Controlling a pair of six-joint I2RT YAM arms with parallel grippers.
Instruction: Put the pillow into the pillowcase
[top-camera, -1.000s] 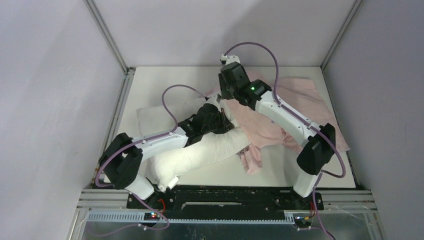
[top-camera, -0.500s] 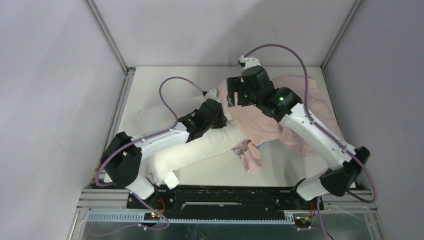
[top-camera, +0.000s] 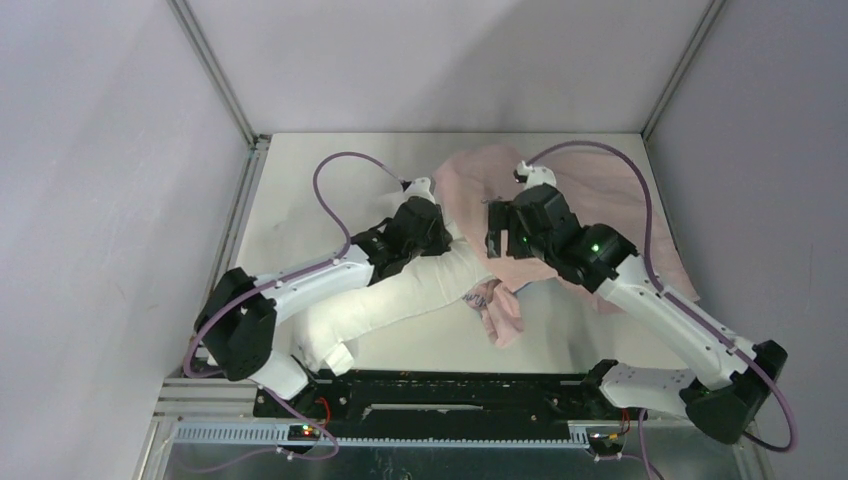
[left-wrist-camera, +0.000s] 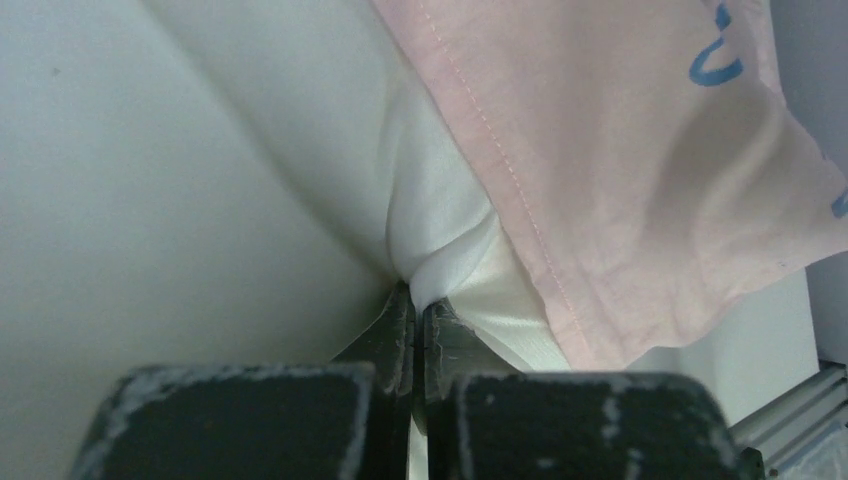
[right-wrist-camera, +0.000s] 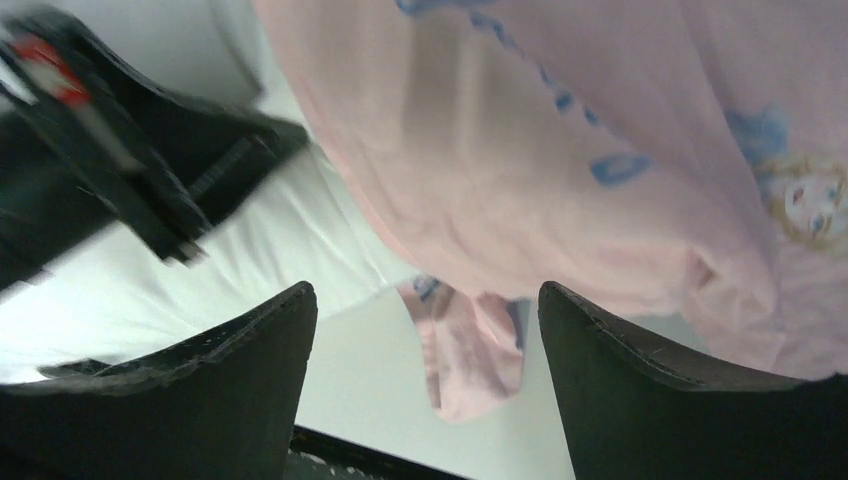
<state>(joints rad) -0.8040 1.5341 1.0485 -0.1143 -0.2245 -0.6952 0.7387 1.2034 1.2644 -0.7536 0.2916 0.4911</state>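
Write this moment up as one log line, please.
left gripper: shut on pillow | right gripper: open, over pillowcase | pillow: one end under pillowcase edge

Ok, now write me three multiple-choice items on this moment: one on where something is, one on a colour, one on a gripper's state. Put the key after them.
1. The far end of the pillow lies:
A) under the hem of the pillowcase
B) on top of the pillowcase
C) well clear of the pillowcase

2. The lettering on the pillowcase is:
A) red
B) blue
C) green

3. The right gripper is:
A) shut on the pillow
B) shut on the pillowcase
C) open, holding nothing

Key:
1 A, the left wrist view shows the pink hem lying over white fabric.
2 B, blue strokes show in both wrist views.
3 C, its fingers stand wide apart above the cloth.
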